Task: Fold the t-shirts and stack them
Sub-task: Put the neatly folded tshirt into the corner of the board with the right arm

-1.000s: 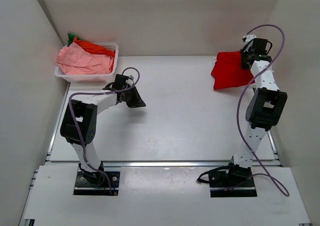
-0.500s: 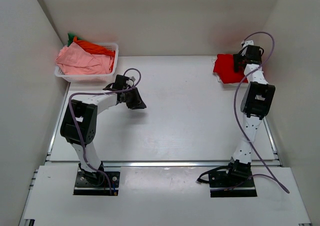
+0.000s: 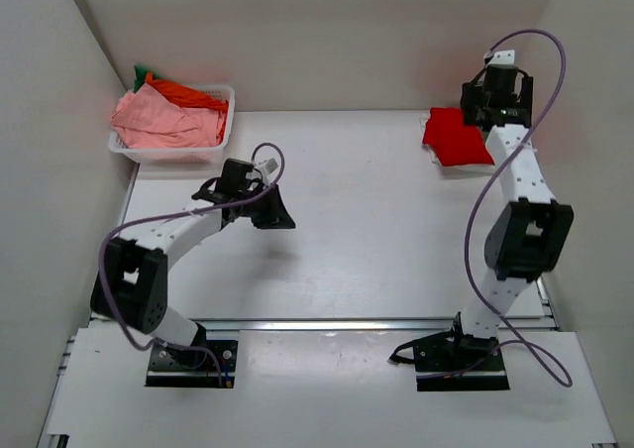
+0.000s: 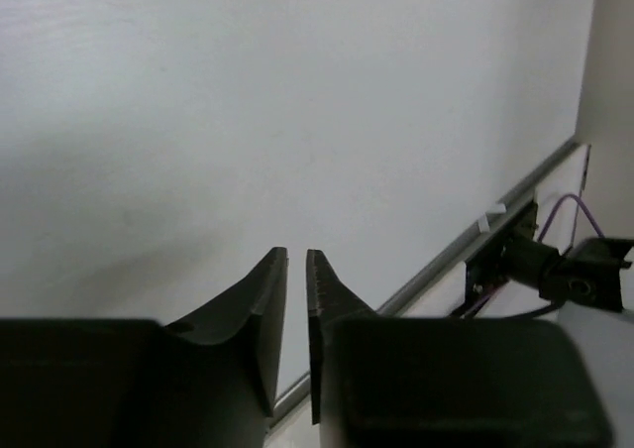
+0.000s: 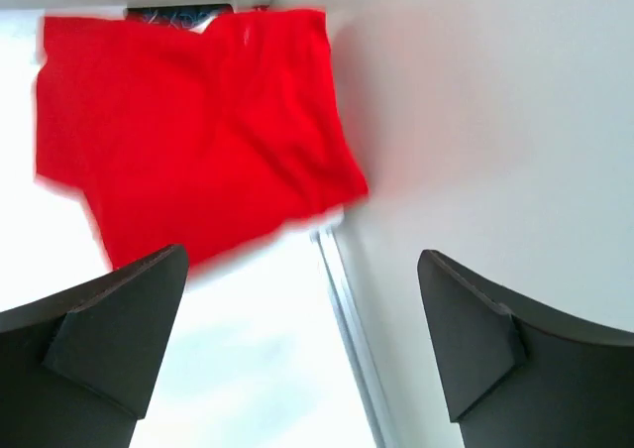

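Right gripper fingers spread wide, nothing held, above the folded red t-shirt at the table's far right. Left gripper nearly closed, a thin gap showing, nothing between the fingers

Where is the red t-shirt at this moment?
In the top view, the red t-shirt lies folded at the table's far right corner, just beside the open right gripper, far from the white basket on the left.

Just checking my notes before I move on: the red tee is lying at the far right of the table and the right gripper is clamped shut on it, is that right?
Not quite. The red tee does lie at the far right of the table, but the right gripper is open, not clamped on it. The right wrist view shows its jaws spread wide with nothing between them.
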### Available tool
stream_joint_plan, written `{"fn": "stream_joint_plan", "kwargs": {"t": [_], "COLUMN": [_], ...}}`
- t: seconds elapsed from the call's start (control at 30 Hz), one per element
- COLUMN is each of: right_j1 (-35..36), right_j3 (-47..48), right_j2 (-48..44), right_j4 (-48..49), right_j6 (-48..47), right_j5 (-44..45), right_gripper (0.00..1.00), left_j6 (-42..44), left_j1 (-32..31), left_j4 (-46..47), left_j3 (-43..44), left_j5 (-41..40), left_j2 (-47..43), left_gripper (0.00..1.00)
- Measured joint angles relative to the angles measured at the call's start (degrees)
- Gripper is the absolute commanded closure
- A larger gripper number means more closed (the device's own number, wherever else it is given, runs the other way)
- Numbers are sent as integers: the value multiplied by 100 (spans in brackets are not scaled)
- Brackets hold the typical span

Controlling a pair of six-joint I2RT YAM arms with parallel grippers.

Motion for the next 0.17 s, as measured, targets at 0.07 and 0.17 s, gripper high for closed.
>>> {"fn": "stream_joint_plan", "kwargs": {"t": [0.07, 0.17], "right_j1": [258, 798], "right_j3": [-730, -2124], "right_j2": [-831, -2002], "right_j4": [-20, -181], "right_j6": [81, 328], "right_j5": [304, 507], "right_gripper": [0, 1], "left_j6": [28, 48], "left_j1": [-101, -166], "left_j4": [22, 63], "left_j3": [-216, -509], "left_j5": [87, 111], "left_j2": [-415, -988], "left_gripper": [79, 77]}}
